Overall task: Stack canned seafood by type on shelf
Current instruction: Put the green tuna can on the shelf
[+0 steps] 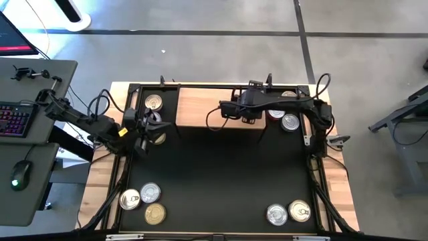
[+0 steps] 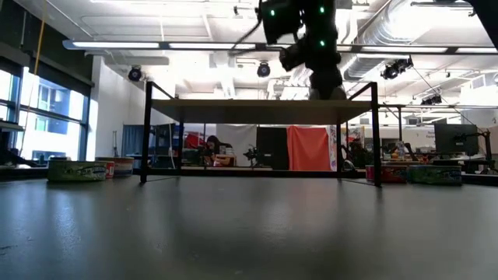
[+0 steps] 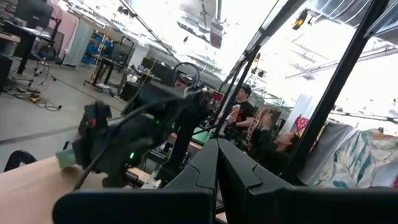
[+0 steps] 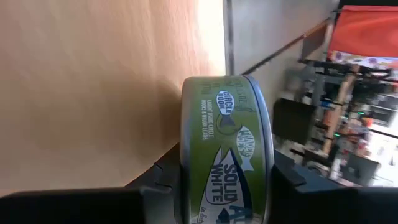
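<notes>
- while the right gripper (image 4: 227, 180) hangs over the light wooden shelf board on thin black legs (image 1: 200, 107), its jaws grasp a short round tin with a green label (image 4: 227, 155), just above the wood.
- the left gripper (image 1: 148, 127) waits beside the shelf's left end, over the black mat (image 1: 214, 174); its fingers (image 3: 211, 168) are pressed together and carry nothing.
- other silver and gold lidded tins lie on the mat: three at the near left corner (image 1: 142, 201), two at the near right (image 1: 289, 212).

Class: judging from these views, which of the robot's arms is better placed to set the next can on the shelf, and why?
The right. Its gripper is shut on a green can and reaches over the shelf. The left gripper hangs beside the shelf, shut and empty.
</notes>
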You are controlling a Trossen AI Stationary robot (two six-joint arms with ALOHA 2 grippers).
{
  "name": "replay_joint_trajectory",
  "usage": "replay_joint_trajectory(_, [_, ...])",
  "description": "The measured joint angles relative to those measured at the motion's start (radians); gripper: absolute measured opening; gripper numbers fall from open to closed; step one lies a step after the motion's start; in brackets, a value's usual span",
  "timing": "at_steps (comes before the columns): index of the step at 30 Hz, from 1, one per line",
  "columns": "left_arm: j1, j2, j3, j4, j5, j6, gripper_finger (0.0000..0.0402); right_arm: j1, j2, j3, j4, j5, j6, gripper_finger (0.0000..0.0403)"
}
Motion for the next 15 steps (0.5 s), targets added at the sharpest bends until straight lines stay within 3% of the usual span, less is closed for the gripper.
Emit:
replay_joint_trajectory(3, [0.0,0.0,0.0,0.01,0.0,0.0,0.0,0.0,0.0,-0.034,0.001,0.033,0.0,0.0138])
replay_joint_trajectory(10, [0.0,0.0,0.0,0.022,0.0,0.0,0.0,0.0,0.0,-0.026,0.032,-0.038,-0.038,0.0158])
replay_joint_trajectory(15, [0.0,0.0,0.0,0.023,0.0,0.0,0.0,0.0,0.0,0.056,0.024,-0.116,-0.05,0.0161])
